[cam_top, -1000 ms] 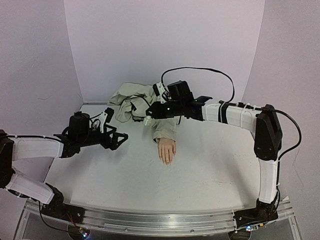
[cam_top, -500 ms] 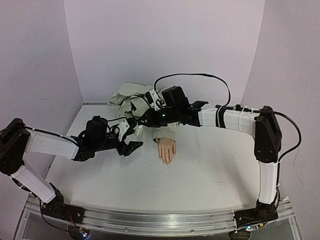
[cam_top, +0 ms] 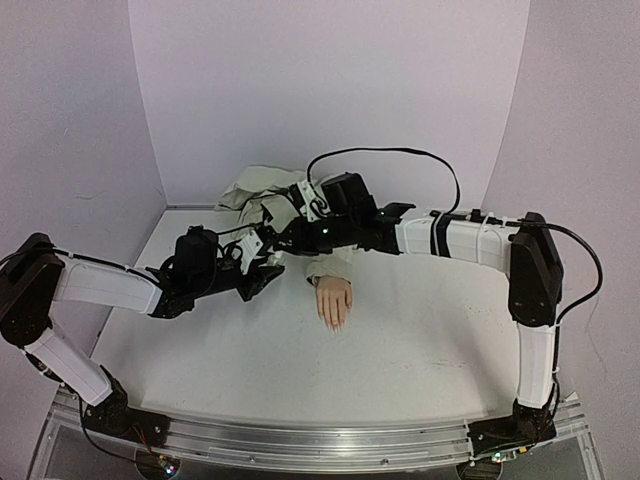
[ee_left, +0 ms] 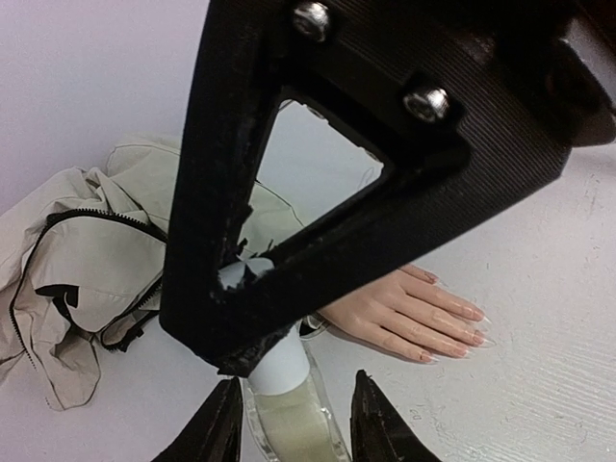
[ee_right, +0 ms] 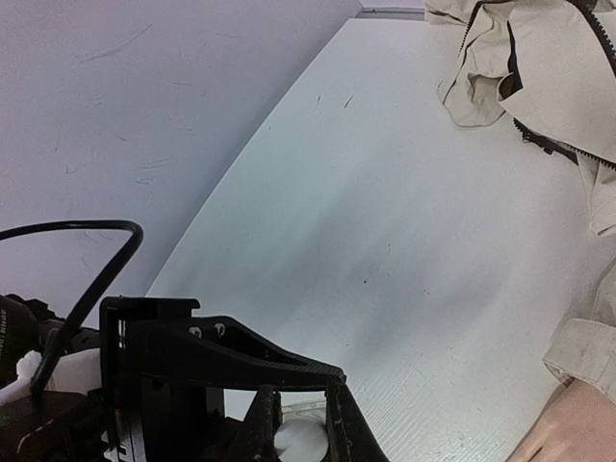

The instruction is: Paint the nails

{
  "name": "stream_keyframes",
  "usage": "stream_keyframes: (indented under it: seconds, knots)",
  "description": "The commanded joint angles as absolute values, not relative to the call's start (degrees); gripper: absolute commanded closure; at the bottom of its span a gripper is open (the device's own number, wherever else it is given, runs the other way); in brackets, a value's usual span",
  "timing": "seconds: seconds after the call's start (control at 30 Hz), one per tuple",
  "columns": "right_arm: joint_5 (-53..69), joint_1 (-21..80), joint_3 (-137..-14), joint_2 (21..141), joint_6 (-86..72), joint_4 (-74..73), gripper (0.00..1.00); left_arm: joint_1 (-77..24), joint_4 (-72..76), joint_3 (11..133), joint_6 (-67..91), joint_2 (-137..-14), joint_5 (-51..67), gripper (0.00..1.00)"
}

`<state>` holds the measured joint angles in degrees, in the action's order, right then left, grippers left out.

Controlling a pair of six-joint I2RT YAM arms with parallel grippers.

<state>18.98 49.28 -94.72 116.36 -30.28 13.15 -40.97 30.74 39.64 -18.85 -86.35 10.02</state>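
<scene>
The mannequin hand (cam_top: 333, 300) lies palm down on the white table, its nails (ee_left: 472, 332) pale and glossy at the fingertips. Just left of its wrist a small bottle (ee_left: 294, 423) with a clear body and a white cap (ee_left: 277, 366) is held between both grippers. My right gripper (cam_top: 274, 250) is shut on the white cap (ee_right: 300, 441). My left gripper (ee_left: 297, 378) has its fingers against the two sides of the glass body. The right gripper's black frame fills the upper half of the left wrist view.
A crumpled beige jacket (cam_top: 262, 195) with a black zip lies at the back of the table, and its sleeve runs to the mannequin hand. The purple walls stand close behind and at both sides. The right arm (cam_top: 470, 235) reaches across above the sleeve.
My left arm has swung right to the bottle that the right gripper holds, and its jaws have narrowed from wide apart to the bottle's sides. The right gripper has shifted slightly left.
</scene>
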Motion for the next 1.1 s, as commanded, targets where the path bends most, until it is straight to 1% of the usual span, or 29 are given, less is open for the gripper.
stream_keyframes:
  seconds: [0.0, 0.13, 0.23, 0.47, 0.6, 0.67, 0.73, 0.77, 0.8, 0.83, 0.87, 0.9, 0.97, 1.07]
  knots:
    - [19.13, 49.74, -97.53, 114.79, -30.94, 16.08, 1.0, -41.25, 33.99, 41.75, -18.47, -86.46, 8.85, 0.61]
    - [18.98, 49.83, -97.48, 114.63, -30.94, 16.08, 1.0, -41.29, 33.95, 41.81, -18.1, -86.49, 7.94, 0.62]
    - [18.99, 50.01, -97.55, 114.54, -30.85, 16.08, 1.0, -41.29, 33.99, 42.24, -17.54, -86.36, 7.79, 0.65]
    - [19.08, 50.19, -97.3, 113.79, -29.99, 16.17, 1.0, -41.22, 33.8, 42.89, -15.48, -85.8, 8.67, 0.88]
    - [21.57, 50.21, -96.42, 112.75, -25.27, 16.82, 1.0, -41.15, 33.49, 43.02, -12.93, -84.09, 14.55, 1.0]
    - [24.76, 50.19, -95.49, 111.5, -19.81, 17.31, 1.0, -40.58, 33.36, 43.14, -10.61, -82.99, 22.26, 1.0]
    - [33.94, 50.06, -94.58, 110.15, -11.34, 17.27, 1.0, -38.23, 33.31, 44.37, -5.92, -82.37, 35.96, 1.0]
    - [42.51, 49.97, -94.31, 109.6, -6.23, 16.25, 1.0, -36.85, 33.32, 45.55, -2.18, -82.47, 43.9, 1.0]
    - [57.23, 49.62, -93.58, 108.94, -0.36, 14.53, 1.0, -35.73, 33.36, 47.5, 1.86, -83.31, 55.81, 1.0]
    - [64.3, 49.27, -92.92, 108.07, 4.33, 13.35, 1.0, -35.28, 33.44, 49.92, 6.54, -84.38, 64.61, 1.0]
    - [73.92, 48.63, -91.58, 107.08, 7.22, 13.17, 1.0, -35.17, 33.6, 52.63, 11.01, -85.77, 71.86, 1.0]
    - [79.84, 48.18, -90.47, 106.42, 8.1, 13.29, 1.0, -35.54, 33.9, 55.31, 15.22, -86.87, 77.59, 1.0]
    - [82.18, 47.89, -90.38, 106.11, 7.28, 13.05, 1.0, -36.26, 34.18, 58.07, 20.69, -87.21, 80.77, 1.0]
    - [79.87, 47.04, -89.15, 105.07, 6.02, 13.2, 1.0, -36.3, 34.35, 54.93, 17.63, -83.03, 74.87, 1.0]
